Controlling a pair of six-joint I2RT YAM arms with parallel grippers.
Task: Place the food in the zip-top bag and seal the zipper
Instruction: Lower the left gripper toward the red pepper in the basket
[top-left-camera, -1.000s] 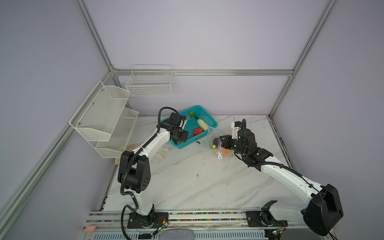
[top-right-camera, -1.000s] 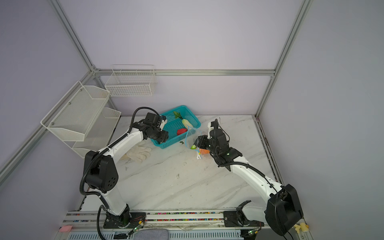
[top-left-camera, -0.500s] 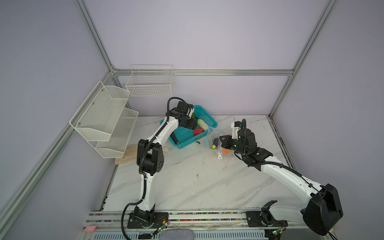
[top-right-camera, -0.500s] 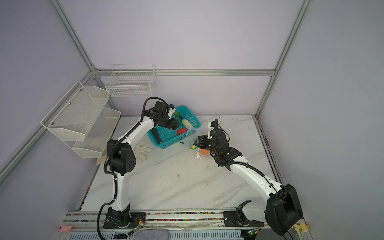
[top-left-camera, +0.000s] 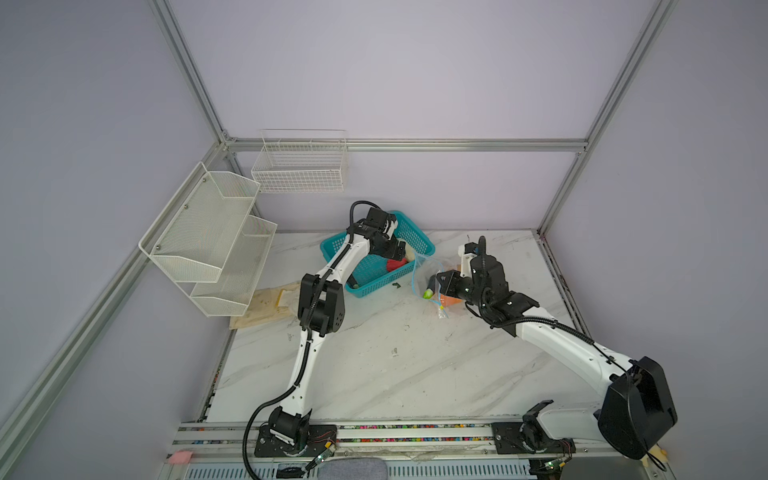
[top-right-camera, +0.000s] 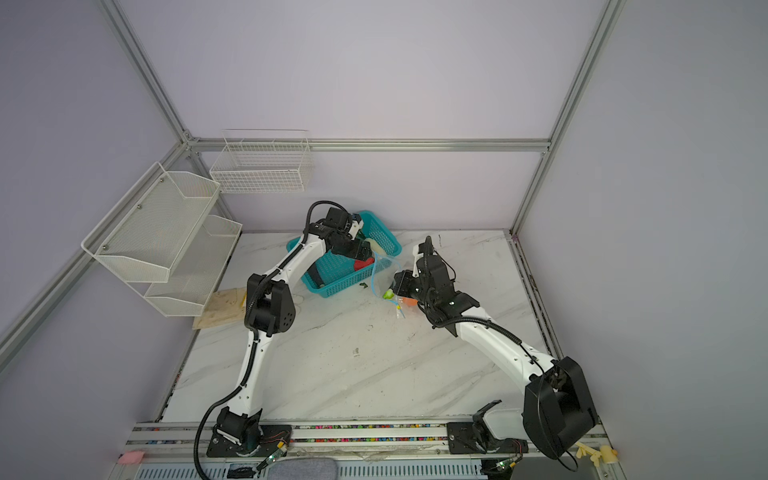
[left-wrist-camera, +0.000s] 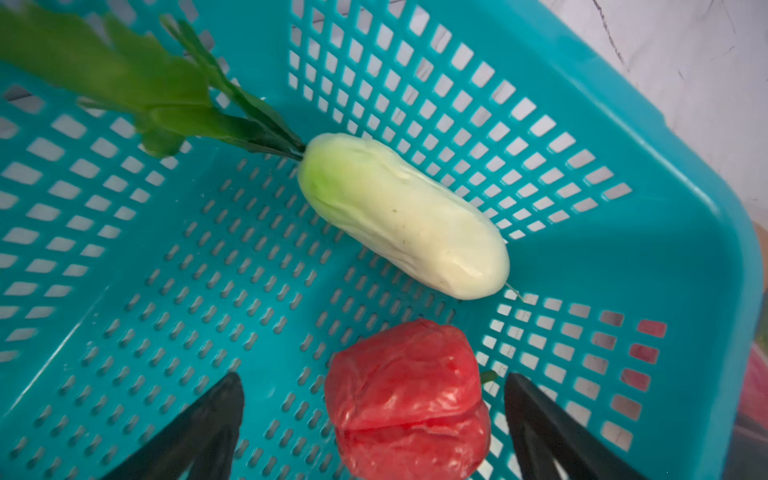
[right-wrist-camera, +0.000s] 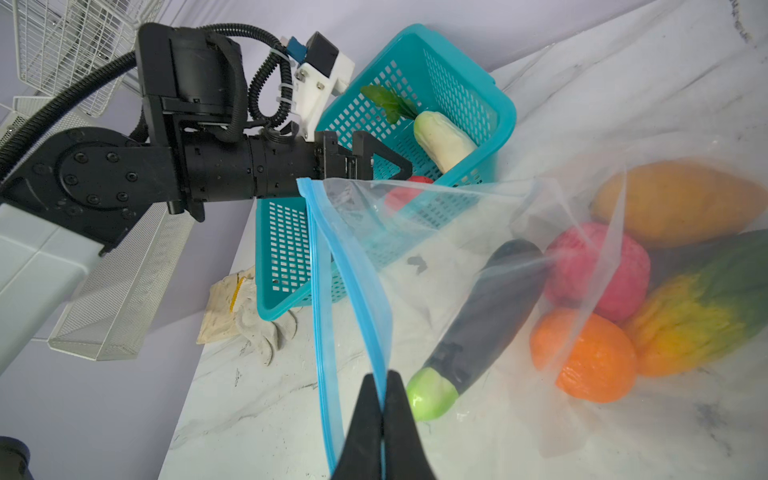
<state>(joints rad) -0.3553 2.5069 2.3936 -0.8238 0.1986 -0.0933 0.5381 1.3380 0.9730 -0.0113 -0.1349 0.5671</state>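
Zip-top bag (right-wrist-camera: 457, 232) resting on marble table (top-left-camera: 374, 365) just beside teal basket (left-wrist-camera: 623, 124), with eggplant (right-wrist-camera: 486, 316), orange (right-wrist-camera: 590, 361) and mango (right-wrist-camera: 677, 203) inside; zipper (right-wrist-camera: 328, 299) pinched flat by right gripper (right-wrist-camera: 382, 415), plain only in right wrist view; in both top views, bag partly hidden behind right arm (top-left-camera: 486, 278); left gripper (left-wrist-camera: 372, 380) spread wide astride red piece (left-wrist-camera: 407, 395) beside white cabbage (left-wrist-camera: 403, 224) in basket.

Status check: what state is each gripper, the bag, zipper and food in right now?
left gripper: open, astride the red piece.
right gripper: shut on the zipper.
bag: mouth open.
zipper: unsealed.
red piece: in the basket, ungripped.
cabbage: lying in the basket.
eggplant: in bag.
orange: in bag.
mango: in bag.
green-yellow piece: in bag.
pink piece: in bag.
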